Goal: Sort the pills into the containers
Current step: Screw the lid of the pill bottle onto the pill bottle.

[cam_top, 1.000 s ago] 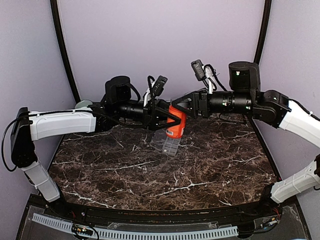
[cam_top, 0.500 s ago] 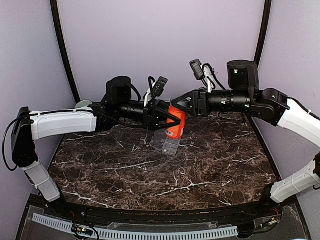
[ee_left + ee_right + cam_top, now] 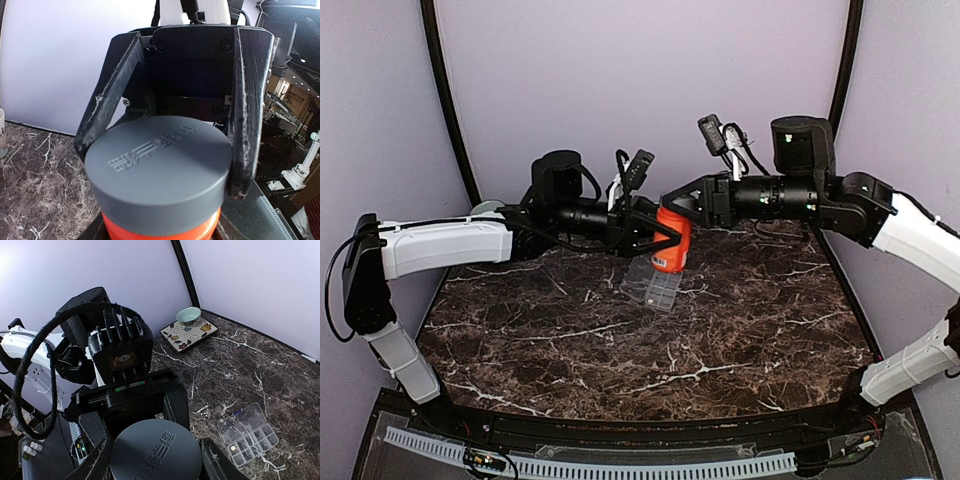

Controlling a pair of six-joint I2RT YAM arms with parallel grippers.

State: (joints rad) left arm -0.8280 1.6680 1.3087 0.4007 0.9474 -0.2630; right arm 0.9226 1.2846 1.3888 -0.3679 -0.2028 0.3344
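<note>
One pill (image 3: 233, 446) shows best from right wrist

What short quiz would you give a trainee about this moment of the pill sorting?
1. True or false: the orange bottle stands on the table.
2. The right tool is closed on: A) the bottle's orange body, B) its grey cap, C) nothing.
3. Short answer: which tool holds the bottle's orange body?
Key: 1 false, it is held in the air. 2 B. 3 the left tool.
</note>
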